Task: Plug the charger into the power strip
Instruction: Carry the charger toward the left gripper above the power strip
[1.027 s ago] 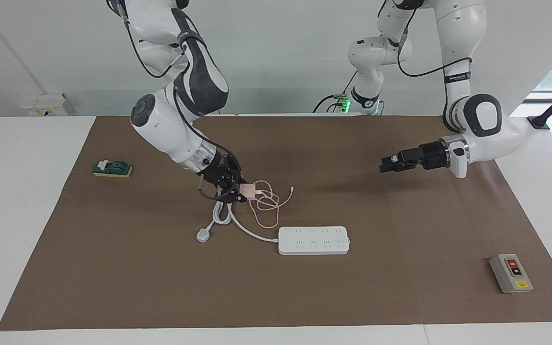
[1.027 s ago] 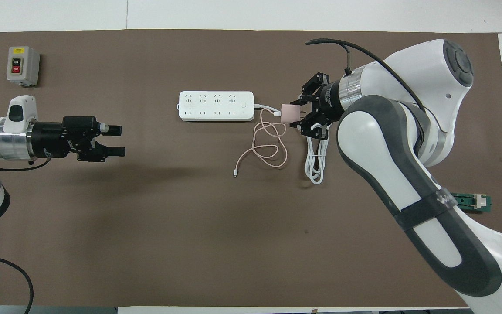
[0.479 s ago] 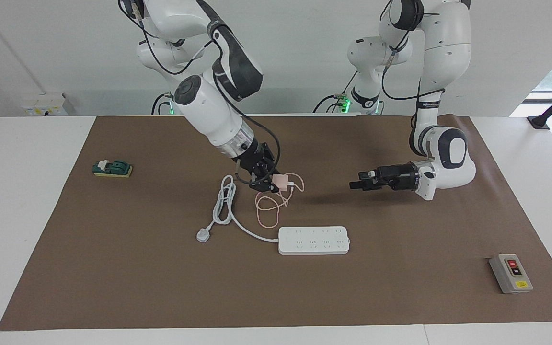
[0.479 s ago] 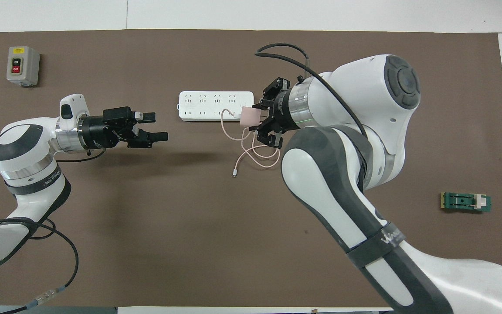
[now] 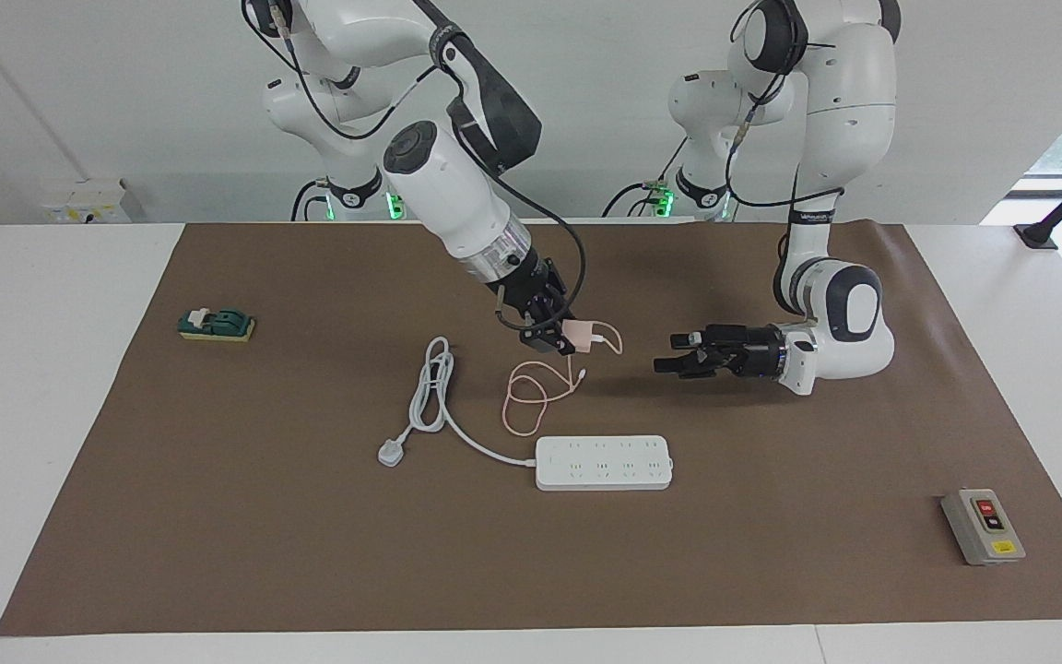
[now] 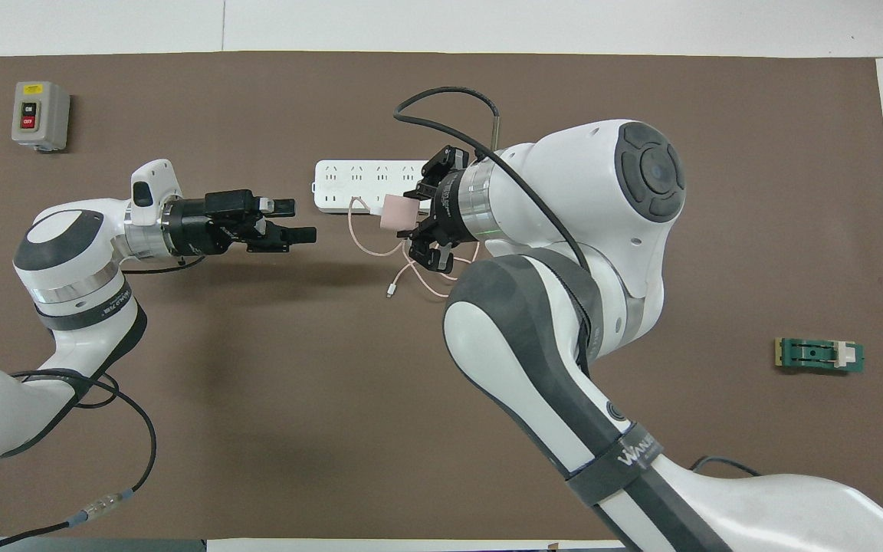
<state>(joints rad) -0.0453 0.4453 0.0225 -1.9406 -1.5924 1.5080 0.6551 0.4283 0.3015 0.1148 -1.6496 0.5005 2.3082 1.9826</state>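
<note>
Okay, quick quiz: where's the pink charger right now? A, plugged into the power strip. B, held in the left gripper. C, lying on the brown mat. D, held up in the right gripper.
D: the right gripper is shut on the charger, which hangs above the mat with its cable trailing down, not yet in the power strip.

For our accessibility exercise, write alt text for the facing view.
The right gripper, shut on the pink charger, holds it above the mat, its cable trailing down. The white power strip lies flat, nothing plugged in. The left gripper hovers open nearby.
</note>
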